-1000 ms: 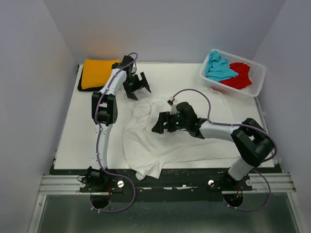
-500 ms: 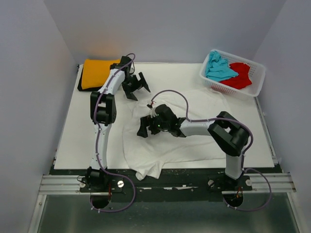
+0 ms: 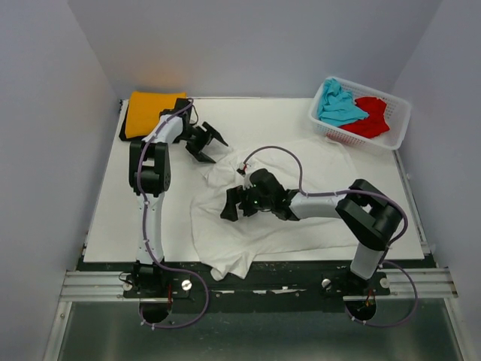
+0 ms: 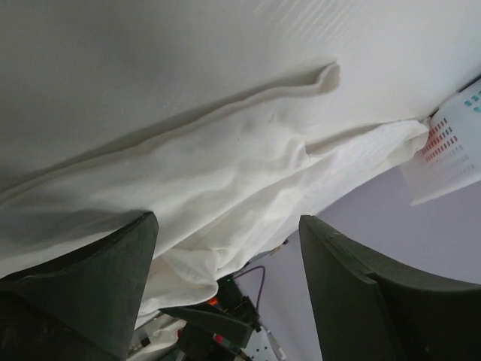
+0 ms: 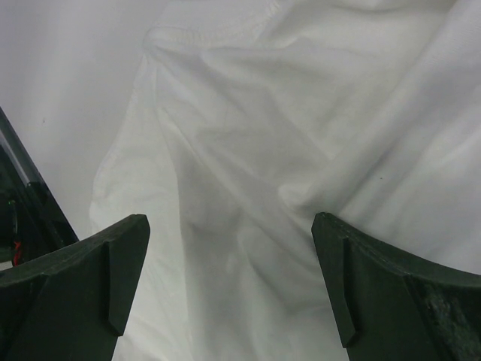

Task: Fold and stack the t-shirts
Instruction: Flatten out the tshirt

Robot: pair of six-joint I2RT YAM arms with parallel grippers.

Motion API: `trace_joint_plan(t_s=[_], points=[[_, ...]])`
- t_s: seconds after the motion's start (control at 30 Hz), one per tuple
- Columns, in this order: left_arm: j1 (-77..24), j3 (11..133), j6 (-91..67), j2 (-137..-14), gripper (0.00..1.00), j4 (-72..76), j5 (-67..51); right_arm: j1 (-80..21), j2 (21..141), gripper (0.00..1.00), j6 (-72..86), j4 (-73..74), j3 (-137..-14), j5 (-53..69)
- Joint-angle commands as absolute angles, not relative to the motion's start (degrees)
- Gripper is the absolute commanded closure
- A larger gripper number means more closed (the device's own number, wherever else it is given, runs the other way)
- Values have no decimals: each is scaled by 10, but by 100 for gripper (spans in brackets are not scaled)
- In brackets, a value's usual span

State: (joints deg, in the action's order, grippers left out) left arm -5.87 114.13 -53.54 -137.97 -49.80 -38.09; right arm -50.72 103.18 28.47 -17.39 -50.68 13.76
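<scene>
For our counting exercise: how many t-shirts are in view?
4: white t-shirt spread mid-table; orange-yellow t-shirt folded at the far left corner; turquoise t-shirt and red t-shirt in the basket. A dark edge under the orange-yellow one may be a fifth.

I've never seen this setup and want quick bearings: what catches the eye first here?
A rumpled white t-shirt sprawls across the middle of the table, the right gripper open over it and the left gripper open at its far edge. At the far right a white lattice basket holds a turquoise t-shirt and a red t-shirt; a folded orange-yellow t-shirt lies in the far left corner.
</scene>
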Motion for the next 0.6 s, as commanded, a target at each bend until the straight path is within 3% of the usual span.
trace_joint_plan(t_s=[0.0,0.2,0.4,0.57], points=[[-64,1207,-622,-1401,23,-534,-313,-516,1007,0,290,-129,-480,159],[-64,1380,-659,-1480,18,-652,-247,-521,965,0,302,-121,-438,181],[-67,1296,-639,-1437,18,-566,-265,-521,906,0,307,-130,-379,184],[-67,1258,-578,-1392,2,-514,-289,-521,884,0,268,-65,-459,115]])
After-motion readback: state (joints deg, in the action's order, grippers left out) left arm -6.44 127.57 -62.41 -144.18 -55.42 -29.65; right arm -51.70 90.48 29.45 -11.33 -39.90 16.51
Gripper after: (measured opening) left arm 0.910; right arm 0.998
